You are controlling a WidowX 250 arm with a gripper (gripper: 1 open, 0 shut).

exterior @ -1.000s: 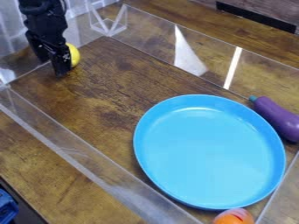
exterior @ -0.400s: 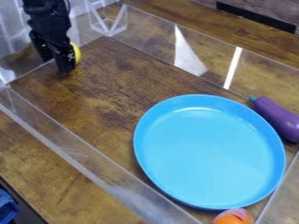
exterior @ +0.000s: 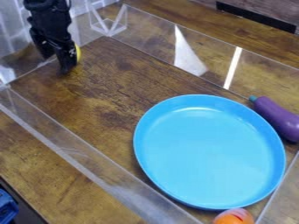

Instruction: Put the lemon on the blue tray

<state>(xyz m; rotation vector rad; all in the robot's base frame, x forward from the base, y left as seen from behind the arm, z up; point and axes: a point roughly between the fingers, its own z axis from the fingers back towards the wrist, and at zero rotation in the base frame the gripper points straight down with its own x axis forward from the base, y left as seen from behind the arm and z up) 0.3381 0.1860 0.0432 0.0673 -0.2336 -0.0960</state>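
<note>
Since the earlier frame, more of the lemon [exterior: 70, 59] is hidden behind the black hand [exterior: 59, 59], upper left, whose fingers stand wide open astride it on the wooden surface [exterior: 117, 87]; blue tray [exterior: 211, 150] lies well apart, lower right.

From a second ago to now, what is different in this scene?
The gripper has closed in over the lemon, so less of the yellow shows past its right-hand finger than before; the jaws are open and it has not been lifted. The lemon lies in the same spot on the table. The blue tray, the eggplant and the orange have not moved.
</note>
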